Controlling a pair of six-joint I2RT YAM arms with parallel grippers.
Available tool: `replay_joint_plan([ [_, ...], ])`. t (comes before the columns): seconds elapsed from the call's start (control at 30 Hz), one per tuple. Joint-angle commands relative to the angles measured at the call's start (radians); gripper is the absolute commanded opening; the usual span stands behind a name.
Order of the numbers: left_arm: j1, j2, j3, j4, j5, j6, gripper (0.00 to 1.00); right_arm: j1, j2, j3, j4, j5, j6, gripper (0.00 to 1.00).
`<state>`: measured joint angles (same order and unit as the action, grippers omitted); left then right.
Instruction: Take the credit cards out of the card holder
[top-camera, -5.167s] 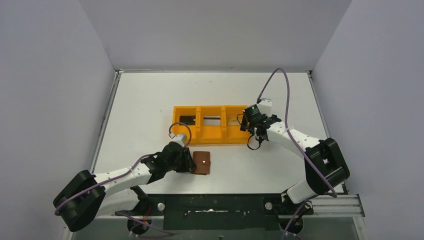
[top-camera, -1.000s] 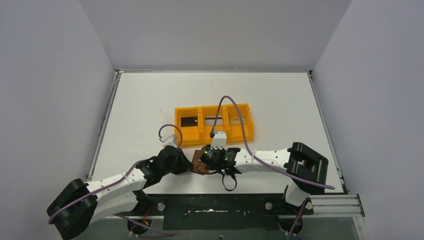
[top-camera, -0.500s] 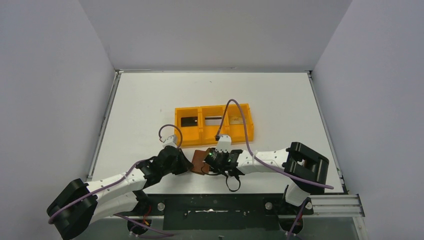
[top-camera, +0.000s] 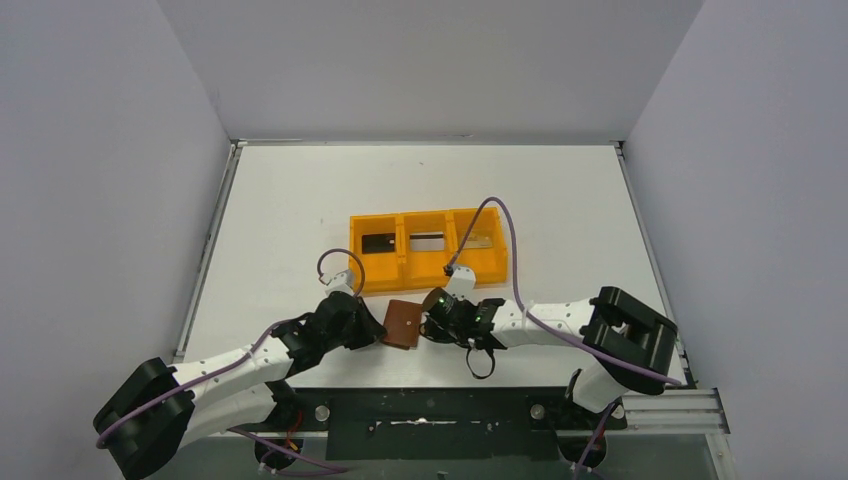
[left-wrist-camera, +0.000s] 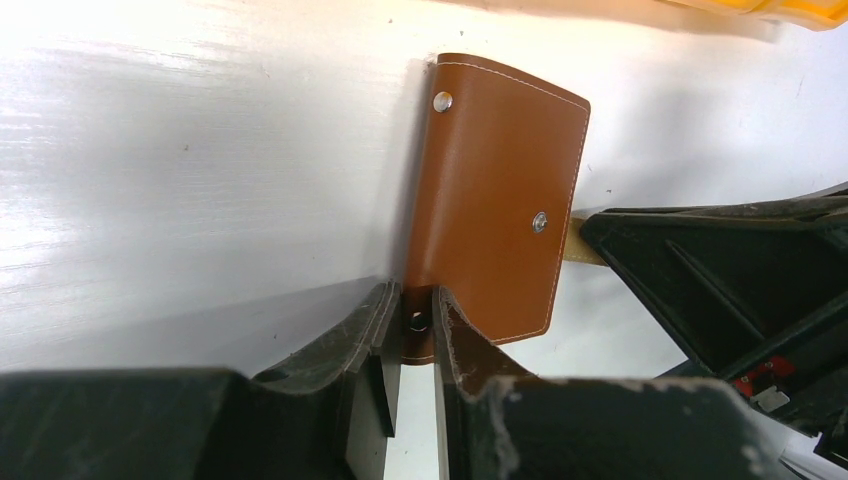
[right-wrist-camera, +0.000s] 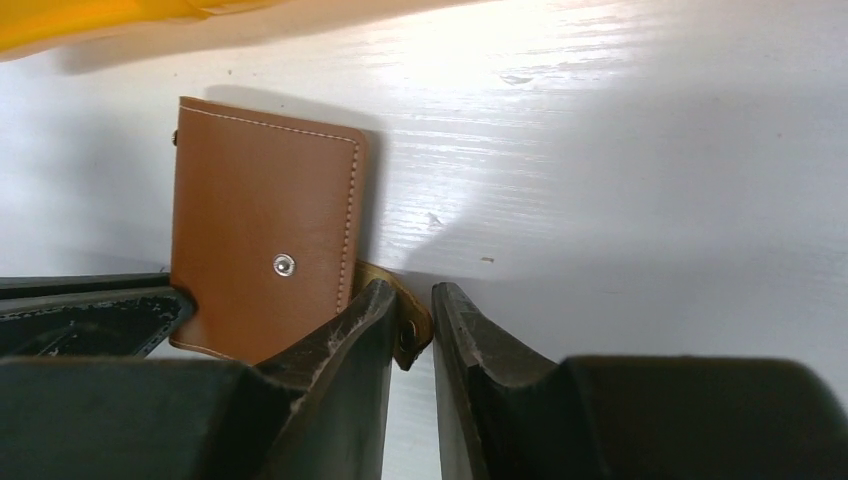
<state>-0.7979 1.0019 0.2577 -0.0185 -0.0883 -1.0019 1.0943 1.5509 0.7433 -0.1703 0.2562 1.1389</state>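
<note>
right fingers (right-wrist-camera: 362, 322) closing on the card holder (left-wrist-camera: 495, 200)'s snap tab (right-wrist-camera: 400, 290), left fingers (left-wrist-camera: 366, 330) pinching its edge, so probably opening it

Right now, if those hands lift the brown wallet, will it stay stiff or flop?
It would probably flop slightly: the card holder is thin stitched leather. Its snap tab, between the right hand's fingers, curls softly, so it may bend first. Small and flat, it is likely light; the left hand pinches one edge.

I work in a lab test cell: a white table (top-camera: 300, 200) lies under my left gripper (top-camera: 382, 332), plain grey panels (top-camera: 100, 200) wall it on three sides, and a metal rail (top-camera: 670, 405) runs behind.
</note>
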Motion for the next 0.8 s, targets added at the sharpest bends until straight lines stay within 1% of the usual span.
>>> replay_joint_plan([
  [0.0,-0.004,-0.013,-0.003,0.001,-0.003,0.008,0.01,-0.018,-0.058,-0.037,0.103,-0.019,0.007,0.19],
  [0.07,-0.004,-0.014,-0.002,0.002,-0.003,0.008,0.01,-0.018,-0.065,-0.046,0.113,-0.025,0.007,0.16],
  [0.37,-0.004,-0.019,-0.004,0.003,-0.001,0.004,0.05,-0.018,-0.064,-0.087,0.214,-0.101,0.029,0.16],
  [0.47,-0.004,-0.025,-0.003,-0.005,-0.001,0.005,0.06,-0.019,-0.055,-0.078,0.201,-0.089,0.029,0.12],
  [0.53,-0.004,-0.032,-0.001,-0.017,-0.005,0.006,0.1,-0.014,-0.063,-0.061,0.169,-0.057,0.016,0.05],
  [0.6,-0.005,-0.052,0.006,-0.047,-0.024,0.006,0.13,0.003,-0.084,-0.037,0.12,-0.014,-0.009,0.01],
  [0.77,-0.005,-0.149,0.007,-0.075,-0.056,0.008,0.32,0.047,-0.163,0.006,0.024,0.081,-0.075,0.0],
])
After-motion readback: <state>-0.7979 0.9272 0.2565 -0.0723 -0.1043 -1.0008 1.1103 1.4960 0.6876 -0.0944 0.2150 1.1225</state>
